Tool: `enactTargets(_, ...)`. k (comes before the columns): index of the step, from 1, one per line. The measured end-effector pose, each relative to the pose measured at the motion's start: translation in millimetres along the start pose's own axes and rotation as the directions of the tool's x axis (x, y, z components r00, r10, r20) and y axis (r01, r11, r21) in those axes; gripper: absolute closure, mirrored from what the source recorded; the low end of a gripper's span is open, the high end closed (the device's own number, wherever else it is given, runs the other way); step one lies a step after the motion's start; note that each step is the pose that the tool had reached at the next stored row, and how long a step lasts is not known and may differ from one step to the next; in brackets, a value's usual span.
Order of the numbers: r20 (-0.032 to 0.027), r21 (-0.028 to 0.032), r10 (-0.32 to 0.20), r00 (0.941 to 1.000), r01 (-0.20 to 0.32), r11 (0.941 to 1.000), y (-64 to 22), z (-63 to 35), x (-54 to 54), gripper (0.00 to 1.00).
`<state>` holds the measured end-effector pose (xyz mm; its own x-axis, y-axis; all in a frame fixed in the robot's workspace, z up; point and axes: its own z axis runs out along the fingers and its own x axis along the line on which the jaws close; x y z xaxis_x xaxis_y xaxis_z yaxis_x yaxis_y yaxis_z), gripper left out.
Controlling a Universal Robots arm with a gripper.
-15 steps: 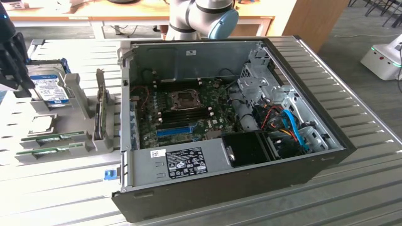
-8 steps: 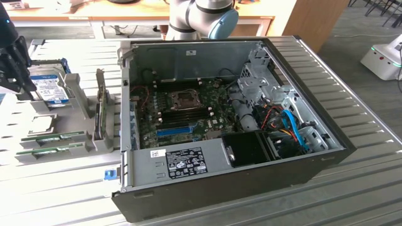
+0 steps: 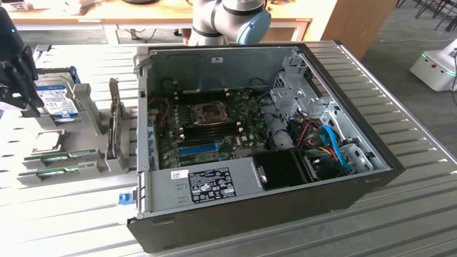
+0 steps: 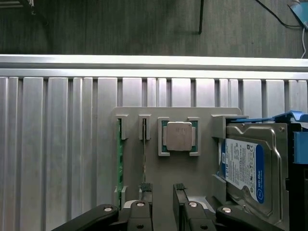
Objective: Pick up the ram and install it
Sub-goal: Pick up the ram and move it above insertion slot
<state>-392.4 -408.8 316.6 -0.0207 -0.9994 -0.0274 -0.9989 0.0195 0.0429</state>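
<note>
Two green ram sticks stand on edge in slots of a grey holder (image 4: 202, 113), one (image 4: 144, 154) just off my finger and the other (image 4: 119, 159) one slot further out. In the exterior view they lie side by side at the left (image 3: 61, 157) (image 3: 53, 170). My gripper (image 4: 162, 190) hangs above the holder, open, with nothing between its fingertips (image 4: 146, 188). From outside, the gripper (image 3: 23, 101) shows at the far left, over the holder's hard-drive end. The open computer case (image 3: 357, 182) lies on the table, its motherboard memory slots (image 3: 214, 127) exposed.
A processor chip (image 4: 179, 136) and a hard drive (image 4: 245, 163) with a blue bracket share the holder. An upright expansion card (image 3: 114, 123) stands in the holder, on its side nearest the case. The ribbed metal table (image 3: 400, 225) extends around. A white machine (image 3: 435, 64) stands at the exterior view's right.
</note>
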Motion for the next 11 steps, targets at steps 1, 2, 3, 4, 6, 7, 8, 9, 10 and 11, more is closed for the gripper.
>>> enactTargets(1,0.0,0.0,0.0,1.0,0.0,1.0,0.0,1.2,0.0,0.69)
enactTargets(2,0.0001,0.0001,0.0,1.0,0.0,1.0,-0.1,2.3,0.0,0.69)
enactTargets(3,0.0001,0.0001,0.0,1.0,0.0,1.0,-0.1,3.4,0.1,0.69)
enactTargets(4,0.0001,0.0001,0.0,1.0,0.0,1.0,-0.2,4.4,0.1,0.69)
enactTargets(6,0.0,0.0,0.0,1.0,0.0,1.0,-0.3,6.4,0.2,0.69)
enactTargets(7,0.0,0.0001,0.0,1.0,0.0,1.0,-0.3,7.4,0.2,0.69)
enactTargets(8,0.0,0.0,0.0,1.0,0.0,1.0,-0.4,8.6,0.2,0.69)
enactTargets(9,0.0,0.0,0.0,1.0,0.0,1.0,-0.4,9.7,0.3,0.69)
enactTargets(10,0.0,0.0,0.0,1.0,0.0,1.0,-0.4,11.0,0.3,0.69)
enactTargets(11,0.0,0.0,0.0,1.0,0.0,1.0,-0.5,12.2,0.3,0.69)
